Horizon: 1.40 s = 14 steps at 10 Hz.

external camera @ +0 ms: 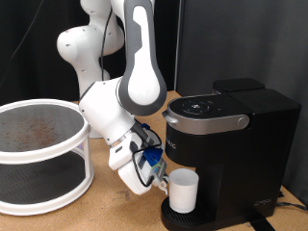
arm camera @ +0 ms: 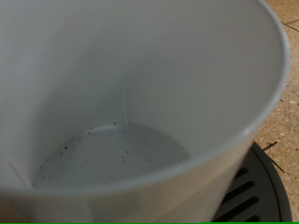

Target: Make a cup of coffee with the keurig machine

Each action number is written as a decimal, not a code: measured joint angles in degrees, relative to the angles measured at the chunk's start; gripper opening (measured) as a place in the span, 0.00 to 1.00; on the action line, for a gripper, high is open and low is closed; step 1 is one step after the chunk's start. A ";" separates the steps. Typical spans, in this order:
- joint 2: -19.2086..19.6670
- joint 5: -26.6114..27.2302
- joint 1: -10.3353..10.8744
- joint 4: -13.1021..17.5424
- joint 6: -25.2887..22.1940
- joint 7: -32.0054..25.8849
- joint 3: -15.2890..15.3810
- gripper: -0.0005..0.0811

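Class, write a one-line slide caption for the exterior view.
Gripper beside the white cup on the keurig machine drip base.

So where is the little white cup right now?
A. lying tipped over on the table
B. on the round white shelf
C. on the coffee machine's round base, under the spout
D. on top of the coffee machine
C. In the exterior view the cup stands upright on the drip base of the keurig machine, below its round top; the wrist view looks down into the cup with the slotted base beside it.
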 joint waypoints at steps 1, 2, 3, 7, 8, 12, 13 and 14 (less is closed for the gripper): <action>0.00 0.37 0.00 0.00 0.00 -0.03 0.10 0.09; 0.01 0.70 -0.02 0.00 0.01 -0.09 0.12 0.09; 0.01 1.08 -0.07 -0.01 0.18 -0.09 0.11 0.09; -0.30 -3.20 -0.85 -1.40 0.47 1.28 -0.98 0.65; -0.90 -8.31 -1.27 -2.31 0.08 4.17 -1.89 0.65; -7.44 -19.39 -4.36 -6.19 -5.91 8.13 -6.53 0.99; -9.53 -21.71 -5.03 -6.89 -6.62 9.06 -7.55 0.99; -12.54 -23.17 -5.63 -8.40 -6.82 9.63 -8.07 0.99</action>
